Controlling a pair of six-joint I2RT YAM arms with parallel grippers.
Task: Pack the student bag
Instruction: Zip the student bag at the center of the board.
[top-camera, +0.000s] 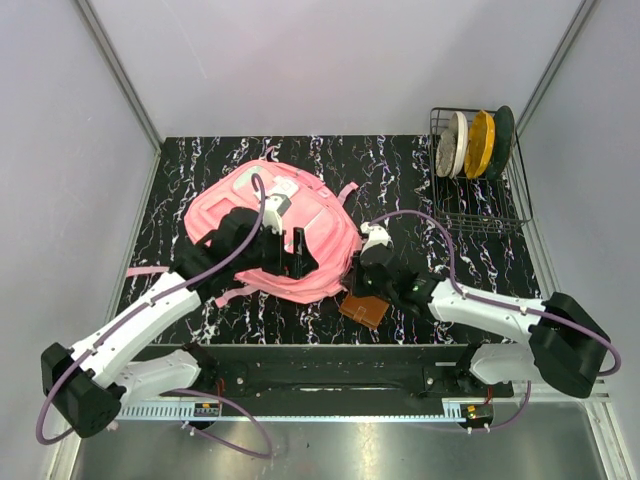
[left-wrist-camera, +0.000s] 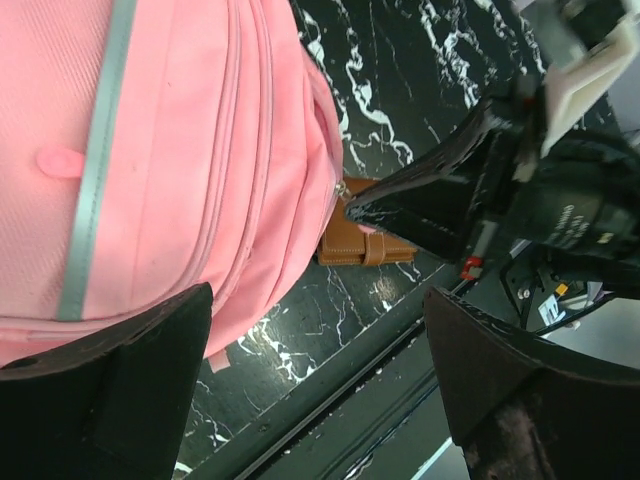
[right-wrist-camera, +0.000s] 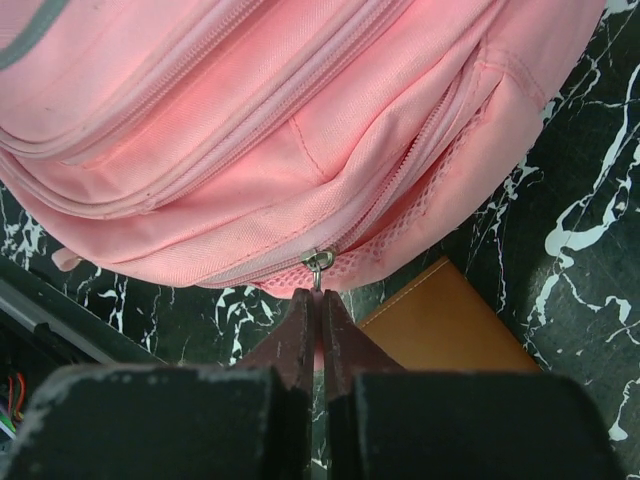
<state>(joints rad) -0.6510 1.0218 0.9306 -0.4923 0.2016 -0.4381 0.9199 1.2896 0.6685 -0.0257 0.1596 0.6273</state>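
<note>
Student bag (top-camera: 325, 235) lies flat on the black marbled counter (top-camera: 400, 170), just to the left of a brown wallet (top-camera: 363, 310). Its nearest rim reaches the wallet's edge; whether the two touch cannot be told. The bag's long axis runs diagonally, from the white label (top-camera: 250, 183) at the end farthest from the wallet to the zippered rim beside it. The right claw (right-wrist-camera: 318, 325) sits just off that rim, next to the wallet. Its jaws are pressed together on the bag's zipper pull (right-wrist-camera: 318, 260). The left claw (left-wrist-camera: 315, 385) hovers over the bag's front, farther from the wallet, spread wide and holding nothing.
</note>
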